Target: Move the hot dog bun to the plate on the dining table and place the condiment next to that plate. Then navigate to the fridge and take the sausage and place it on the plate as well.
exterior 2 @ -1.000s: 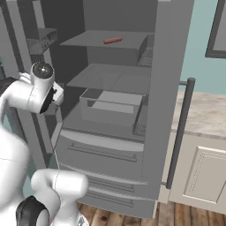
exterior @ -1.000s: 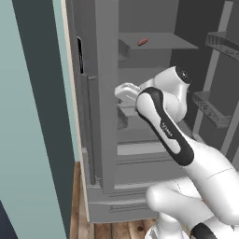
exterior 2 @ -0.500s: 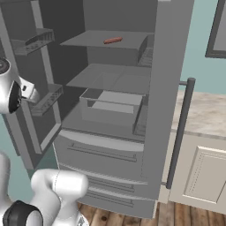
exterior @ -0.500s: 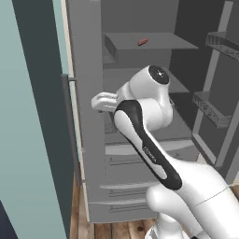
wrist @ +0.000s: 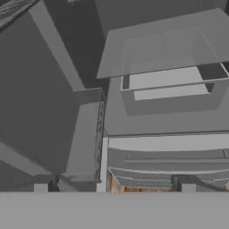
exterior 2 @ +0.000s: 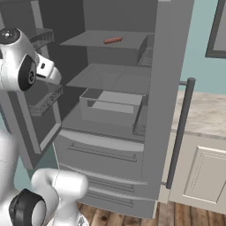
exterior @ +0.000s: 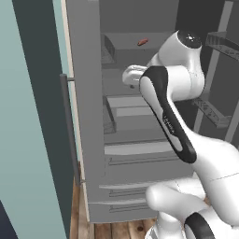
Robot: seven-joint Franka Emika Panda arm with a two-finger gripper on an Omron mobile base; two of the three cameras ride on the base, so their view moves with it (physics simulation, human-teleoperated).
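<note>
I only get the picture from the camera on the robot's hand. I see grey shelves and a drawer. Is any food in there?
Observer: Yes. A small reddish-brown sausage lies on the top shelf of the open fridge, above what your view covers.
Operator: Is anything else on that shelf?
Observer: Nothing I can see; the sausage lies alone near the shelf's middle.
Operator: What is beside the fridge?
Observer: To its right stands a marbled counter over white cabinet doors.
Operator: Is the claw holding anything?
Observer: No. The claw is open and empty.
</note>
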